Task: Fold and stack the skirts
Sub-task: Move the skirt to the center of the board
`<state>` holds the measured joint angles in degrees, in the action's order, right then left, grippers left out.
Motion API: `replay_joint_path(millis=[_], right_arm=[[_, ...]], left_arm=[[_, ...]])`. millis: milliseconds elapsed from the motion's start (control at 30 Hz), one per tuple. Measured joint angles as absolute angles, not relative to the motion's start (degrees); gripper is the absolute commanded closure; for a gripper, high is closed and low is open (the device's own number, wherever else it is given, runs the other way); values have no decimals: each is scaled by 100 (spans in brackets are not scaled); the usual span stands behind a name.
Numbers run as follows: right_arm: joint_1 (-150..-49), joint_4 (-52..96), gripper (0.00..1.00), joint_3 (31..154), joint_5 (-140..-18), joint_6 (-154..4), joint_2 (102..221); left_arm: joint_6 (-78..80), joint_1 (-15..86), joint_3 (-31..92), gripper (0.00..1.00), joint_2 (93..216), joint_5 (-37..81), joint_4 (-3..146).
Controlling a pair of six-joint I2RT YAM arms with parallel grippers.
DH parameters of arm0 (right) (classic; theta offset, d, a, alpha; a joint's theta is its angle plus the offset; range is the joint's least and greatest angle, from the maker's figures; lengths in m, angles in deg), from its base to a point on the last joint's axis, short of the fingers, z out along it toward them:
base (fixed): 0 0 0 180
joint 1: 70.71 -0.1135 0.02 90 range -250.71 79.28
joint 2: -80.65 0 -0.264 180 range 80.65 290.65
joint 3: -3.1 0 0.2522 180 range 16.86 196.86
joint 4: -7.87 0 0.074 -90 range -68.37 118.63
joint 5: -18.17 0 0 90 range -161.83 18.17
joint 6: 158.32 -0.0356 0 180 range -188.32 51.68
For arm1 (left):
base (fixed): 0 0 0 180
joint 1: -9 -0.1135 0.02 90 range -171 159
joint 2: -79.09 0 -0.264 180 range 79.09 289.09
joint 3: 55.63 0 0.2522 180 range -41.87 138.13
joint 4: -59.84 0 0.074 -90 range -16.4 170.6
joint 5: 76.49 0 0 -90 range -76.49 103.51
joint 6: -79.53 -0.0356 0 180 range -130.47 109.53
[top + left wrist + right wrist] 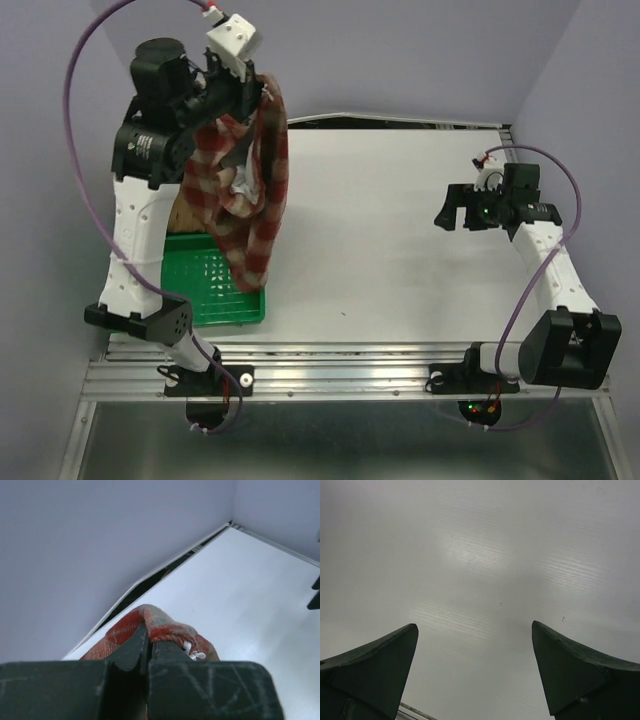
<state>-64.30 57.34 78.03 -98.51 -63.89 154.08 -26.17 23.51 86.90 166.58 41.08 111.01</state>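
Above the green tray (pixel 215 295) my left claw (pixel 149 636) pinches the plaid skirt (pixel 250 190) aloft; right claw (pixel 475 630) gapes empty; folding seemingly unstarted.

The red checked skirt (pixel 250 200) I hold up hides part of the green tray (pixel 212 302), and my left arm (pixel 135 235) covers most of a brown thing (pixel 184 215) beside it.

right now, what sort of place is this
Probably a robot test bench: a white table boxed in by lavender walls, a left arm and right arm bolted to a metal rail at its near edge, and a plaid skirt hanging from the left one above a green tray.
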Motion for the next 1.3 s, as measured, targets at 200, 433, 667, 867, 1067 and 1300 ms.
replay_joint_path(millis=[200, 433, 667, 867, 1067, 1300], right_arm=[[-6430, 5745, 0, 8266, -9805, -6070, 15287], [-6430, 6068, 1, 8426, -10133, -4590, 15010], [-6430, 6418, 8, 7626, -10489, -3316, 14337], [-6430, 6617, 14, 6913, -11042, -2606, 14356], [-6445, 6348, 18, 6459, -11149, -1819, 14516], [-6509, 5677, 24, 5200, -11007, -319, 14107]], left_arm=[[-2587, 3456, 8458, 100, 17455, 4007, 11005], [-3063, 4702, 5925, 91, 17772, 4582, 10546], [-3197, 5456, 6248, 24, 19409, 5109, 10502], [-3044, 5050, 7365, 21, 19879, 5400, 10799], [-3234, 4149, 6790, 26, 18959, 5518, 10961], [-4012, 3485, 4539, 29, 17431, 5157, 11212]])
